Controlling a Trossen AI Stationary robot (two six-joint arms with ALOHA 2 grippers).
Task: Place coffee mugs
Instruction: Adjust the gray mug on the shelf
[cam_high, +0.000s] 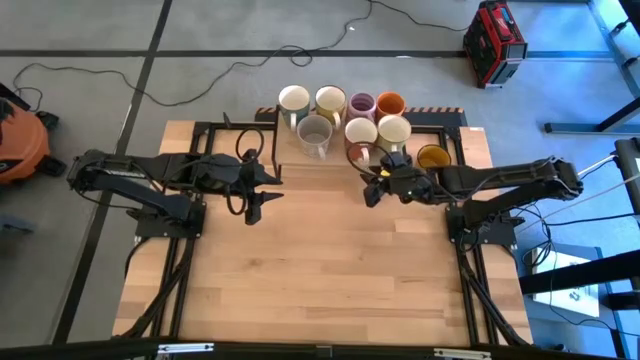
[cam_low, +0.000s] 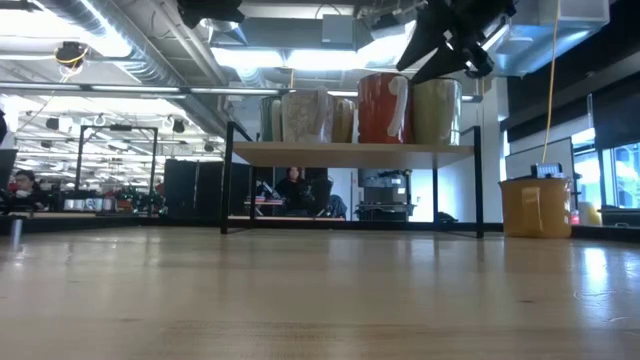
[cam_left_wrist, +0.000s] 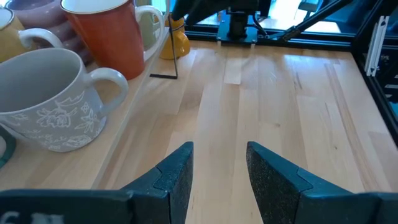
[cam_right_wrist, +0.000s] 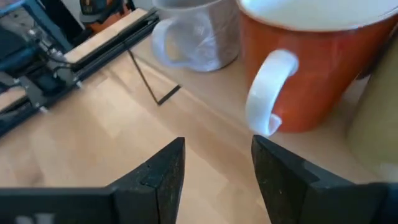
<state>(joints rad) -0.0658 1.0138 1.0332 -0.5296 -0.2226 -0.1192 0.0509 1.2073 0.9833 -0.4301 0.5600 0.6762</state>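
Seven mugs stand upright on a raised wooden shelf (cam_low: 350, 150) at the table's far edge. Among them are a grey mug (cam_high: 314, 134) and a red-orange mug with a white inside (cam_high: 360, 136). A purple mug (cam_high: 361, 104) and an orange mug (cam_high: 390, 103) stand behind. The mustard yellow mug (cam_high: 432, 157) stands on the table by the shelf's right end. My right gripper (cam_right_wrist: 217, 146) is open, just in front of the red-orange mug's white handle (cam_right_wrist: 270, 93). My left gripper (cam_left_wrist: 221, 152) is open beside the grey mug (cam_left_wrist: 46, 99), over bare table.
The shelf stands on thin black legs (cam_low: 228, 180), with a gap beneath it. Black frame rails (cam_high: 170, 290) run along both table sides. The middle and near part of the wooden table (cam_high: 320, 270) is bare. People sit in the room behind.
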